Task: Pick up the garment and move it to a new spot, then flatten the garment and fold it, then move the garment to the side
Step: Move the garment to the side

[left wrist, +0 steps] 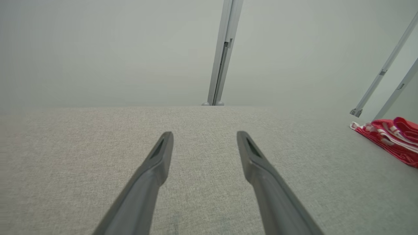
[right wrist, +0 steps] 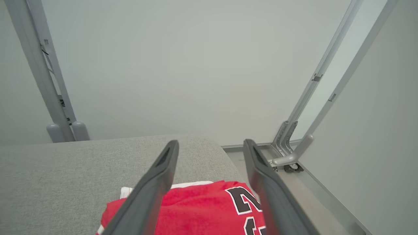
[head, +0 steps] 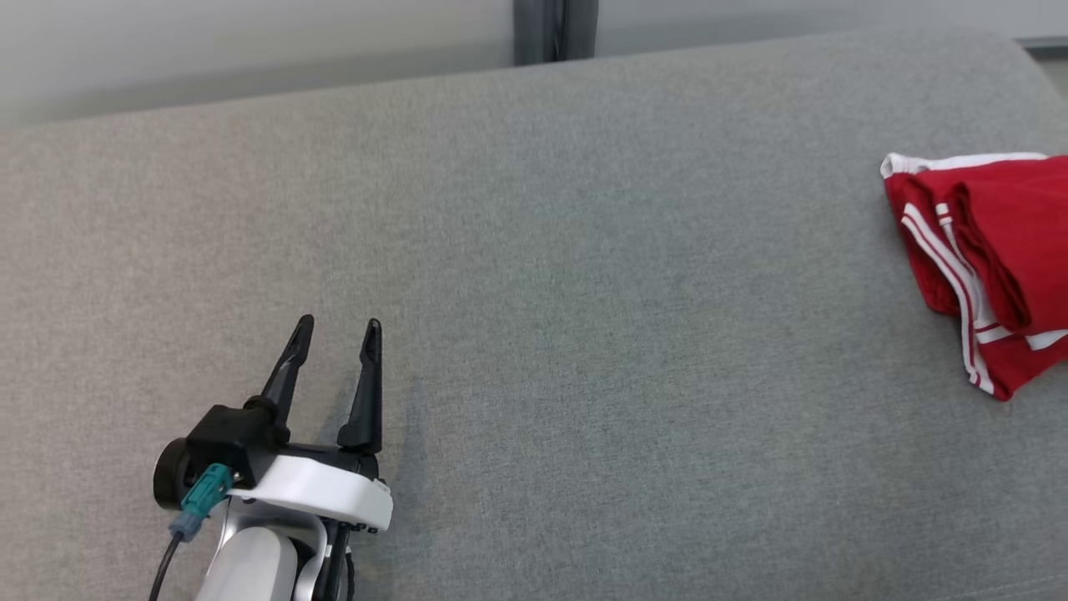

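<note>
While hanging over the garment (right wrist: 196, 209), right gripper (right wrist: 211, 143): jaws spread wide, gripping nothing.
Left gripper (head: 339, 324): jaws spread wide, empty, above bare grey cushion (head: 584, 292).
Garment: red, folded, at cushion's right end, well apart from left gripper.

Folded red garment (head: 1001, 250), white-striped with black numerals, lies near the grey surface's (head: 534, 292) right end

Test lab — bare partition walls (right wrist: 196, 65), metal posts (left wrist: 223, 52).
</note>
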